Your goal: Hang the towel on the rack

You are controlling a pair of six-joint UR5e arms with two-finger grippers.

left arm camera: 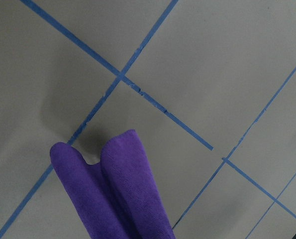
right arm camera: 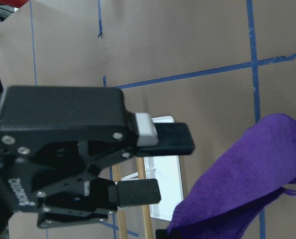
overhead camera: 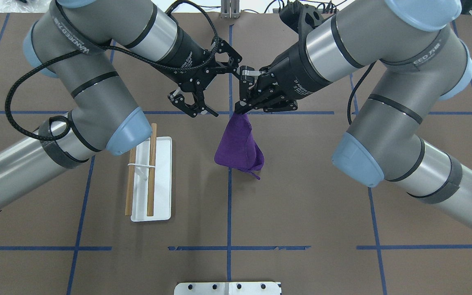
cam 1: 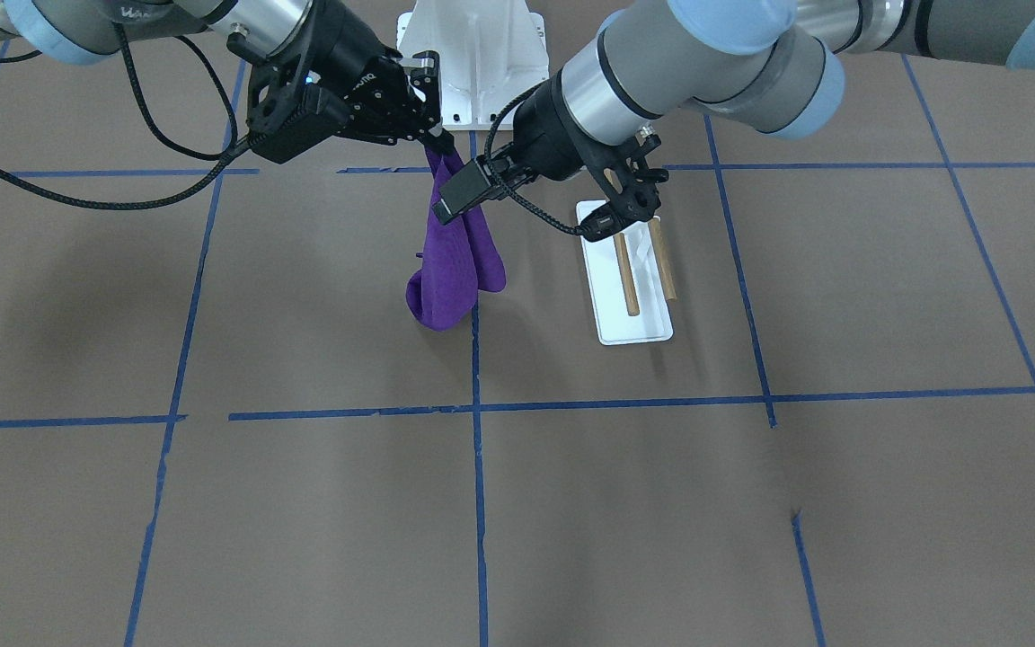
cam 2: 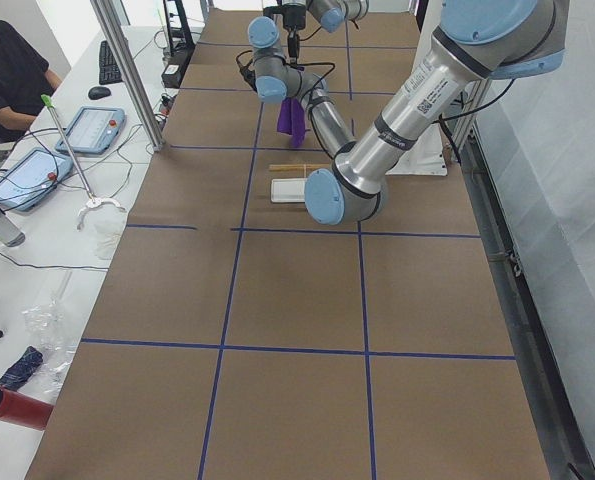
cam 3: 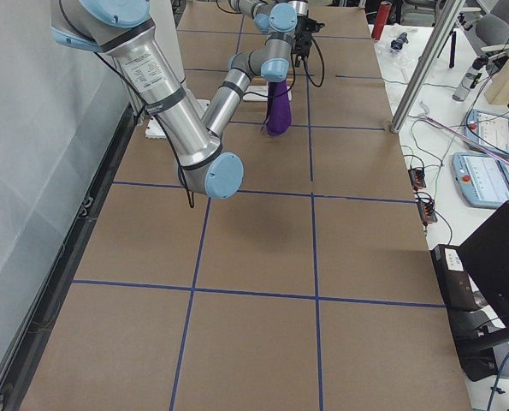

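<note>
My right claw (overhead camera: pixel 238 110): matt black, plastic by the look. Towel (overhead camera: pixel 238 147) — soft purple cloth, fine fuzzy nap, no sheen. Rack (overhead camera: pixel 163 184): white parts smooth, faintly glossy; its two dowels (overhead camera: pixel 151 176) are bare tan wood. Table (overhead camera: pixel 301 196) — matt brown paper, blue tape (overhead camera: pixel 229 213) lines.

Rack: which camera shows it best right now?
Overhead exterior: the rack shows both dowels and the crosspiece. Front-facing has its far end covered by the left gripper; right wrist catches much of it; exterior left shows it tiny; left wrist none.
</note>
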